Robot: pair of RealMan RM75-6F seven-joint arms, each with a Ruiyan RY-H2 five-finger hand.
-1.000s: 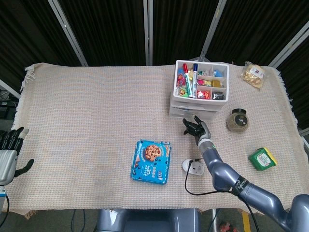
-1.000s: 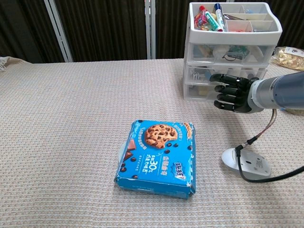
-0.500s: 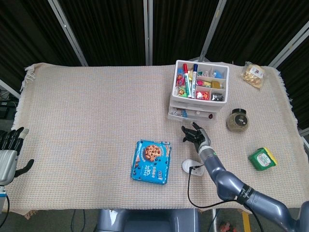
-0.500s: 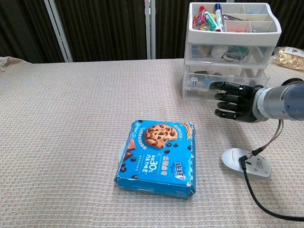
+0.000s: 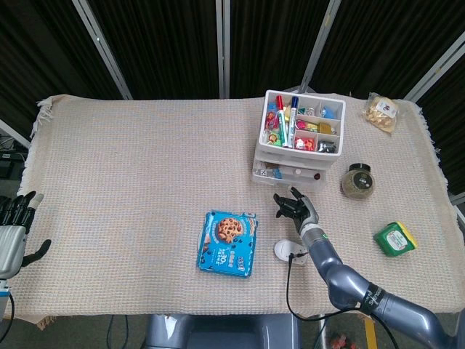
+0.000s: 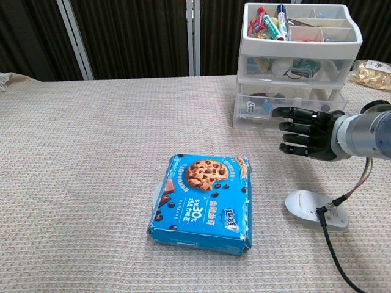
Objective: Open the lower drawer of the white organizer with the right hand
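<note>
The white organizer [image 5: 301,138] [image 6: 299,61] stands at the back right, its top tray full of pens and small items. Its lower drawer [image 5: 285,174] [image 6: 269,110] sticks out a little past the drawer above. My right hand [image 5: 295,205] [image 6: 307,132] is just in front of it, fingers held out nearly straight. My left hand [image 5: 11,231] hangs off the table's left edge with fingers apart and holds nothing.
A blue cookie box [image 5: 229,243] [image 6: 204,201] lies mid-table. A white computer mouse sits beside my right forearm. To the right are a jar [image 5: 358,182], a green tub [image 5: 394,238] and a snack bag [image 5: 382,110].
My right hand has drawn back toward me, and the lower drawer has slid out of the organizer with it. The left hand has not moved.
</note>
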